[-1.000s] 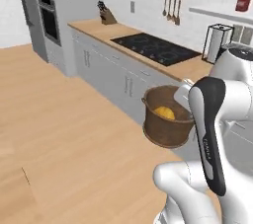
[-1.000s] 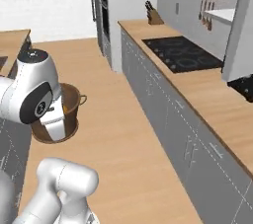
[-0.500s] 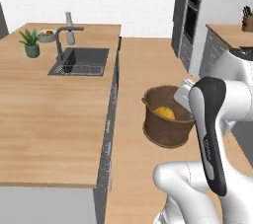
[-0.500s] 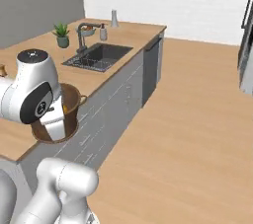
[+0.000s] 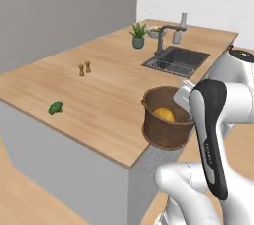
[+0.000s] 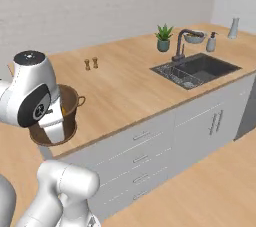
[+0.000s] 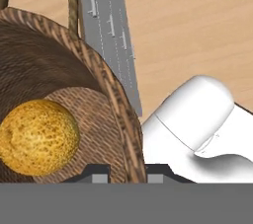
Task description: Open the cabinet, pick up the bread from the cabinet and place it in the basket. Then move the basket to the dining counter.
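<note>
The dark brown woven basket (image 5: 165, 129) hangs at the near right corner of the dining counter (image 5: 99, 95), partly past its edge. My gripper (image 5: 185, 111) is shut on its rolled rim, one finger inside and one outside. The round golden bread (image 5: 163, 115) lies on the basket's floor. In the hand view the rim (image 7: 116, 100) runs down between the fingertips of my gripper (image 7: 127, 173), with the bread (image 7: 38, 136) to the left. In the right base view my arm covers part of the basket (image 6: 70, 121) at the front edge of the counter (image 6: 125, 81). The cabinet is out of view.
Two small wooden shakers (image 5: 85, 68) and a green item (image 5: 55, 107) sit on the counter to the left. A sink with a faucet (image 5: 176, 60) and a potted plant (image 5: 138, 34) lie further along. White drawers (image 6: 140, 158) face the floor below.
The whole picture has swung round with the base, from the stove counter to the long wooden counter with the sink. The basket with the bread stays in my grip throughout.
</note>
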